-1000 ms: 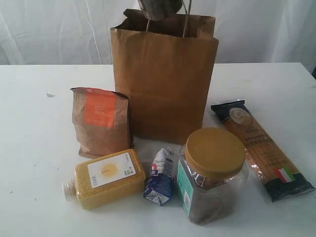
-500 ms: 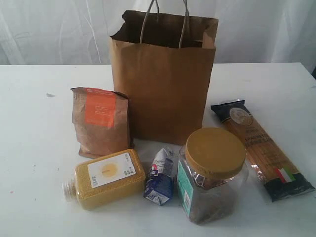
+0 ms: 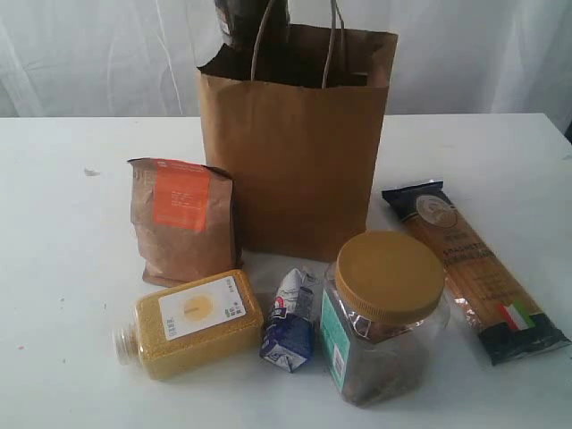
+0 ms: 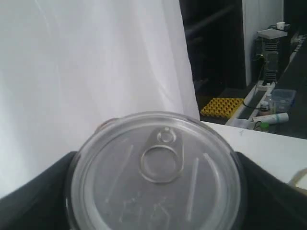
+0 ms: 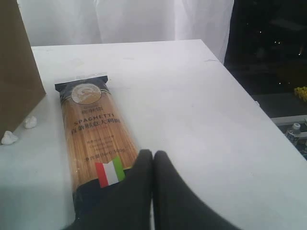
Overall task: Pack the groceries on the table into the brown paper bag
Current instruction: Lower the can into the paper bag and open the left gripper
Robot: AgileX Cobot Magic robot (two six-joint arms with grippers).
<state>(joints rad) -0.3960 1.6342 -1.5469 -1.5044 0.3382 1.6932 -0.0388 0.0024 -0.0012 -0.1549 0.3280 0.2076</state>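
Left gripper clamps the dark pull-tab tin: round, ribbed silver lid, ring tab centred. The tin is held above the brown paper bag mouth. Right gripper, fingers together, is held short of and to the right of the long spaghetti packet on the table.

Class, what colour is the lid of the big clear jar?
Mustard yellow; the lid shows best in the exterior view.

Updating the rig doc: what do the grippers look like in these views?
Both are plain matte black. The right gripper has two smooth fingers tapering to rounded tips. Of the left gripper only two broad black fingers show, one on each side. No cables, markings or arm links show.
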